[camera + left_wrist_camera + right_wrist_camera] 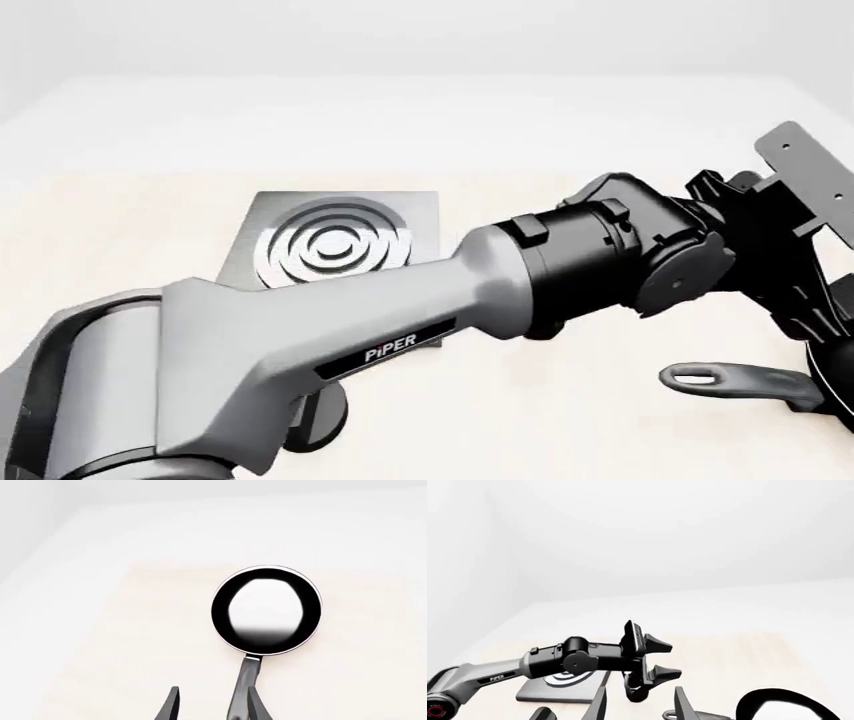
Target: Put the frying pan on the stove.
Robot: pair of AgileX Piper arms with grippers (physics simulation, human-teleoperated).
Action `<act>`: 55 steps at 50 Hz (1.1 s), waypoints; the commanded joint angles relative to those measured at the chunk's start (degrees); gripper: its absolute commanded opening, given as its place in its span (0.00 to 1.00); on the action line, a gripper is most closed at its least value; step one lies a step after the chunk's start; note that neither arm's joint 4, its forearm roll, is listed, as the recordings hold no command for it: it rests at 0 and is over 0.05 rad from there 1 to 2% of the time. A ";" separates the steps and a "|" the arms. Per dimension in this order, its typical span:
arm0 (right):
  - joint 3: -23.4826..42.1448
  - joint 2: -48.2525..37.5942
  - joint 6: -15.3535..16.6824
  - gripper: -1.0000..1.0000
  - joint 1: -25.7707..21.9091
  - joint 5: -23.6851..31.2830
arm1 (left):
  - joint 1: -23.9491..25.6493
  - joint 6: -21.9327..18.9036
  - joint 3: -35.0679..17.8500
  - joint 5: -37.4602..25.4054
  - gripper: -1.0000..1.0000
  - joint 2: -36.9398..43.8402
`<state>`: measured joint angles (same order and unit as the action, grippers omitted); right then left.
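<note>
The frying pan (267,611), black with a glossy inside, lies on the pale table, its long dark handle (245,680) pointing back toward my left gripper (213,707). That gripper is open, and the handle runs into the gap close to one finger. In the front view only the handle and part of the pan's rim show, below the left arm at the far right. The stove (334,245), a grey slab with silver rings, lies to the left, apart from the pan. My right gripper (640,707) is open and holds nothing, looking at the left gripper (668,658), the stove (564,686) and the pan's rim (780,702).
The left arm (400,320) stretches across the table from the left and hides much of the front view. A small dark object (544,713) sits near the stove's front edge. Pale table surface (133,630) surrounds the pan.
</note>
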<state>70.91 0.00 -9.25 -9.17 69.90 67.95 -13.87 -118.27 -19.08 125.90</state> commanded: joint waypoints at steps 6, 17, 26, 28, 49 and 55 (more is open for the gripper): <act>0.02 0.00 -0.05 1.00 -0.22 0.00 | -0.40 0.83 -3.14 -2.25 1.00 4.79; -0.06 0.00 -0.20 1.00 -0.06 0.00 | 0.84 2.40 -0.73 -0.48 1.00 5.99; 0.04 0.00 -0.05 1.00 -0.12 0.00 | 0.81 2.77 -0.89 -0.36 1.00 7.48; 0.06 0.00 -0.05 1.00 -0.13 0.00 | 0.88 2.83 -0.97 -0.43 1.00 7.72; -0.03 0.00 -0.21 1.00 0.07 0.00 | 0.56 3.14 -3.07 -0.54 1.00 10.58; -0.01 0.00 -0.26 1.00 0.09 0.00 | 0.79 3.56 -2.71 0.29 1.00 11.37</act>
<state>70.88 0.00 -9.45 -9.11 69.90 68.67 -10.70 -120.65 -19.31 135.90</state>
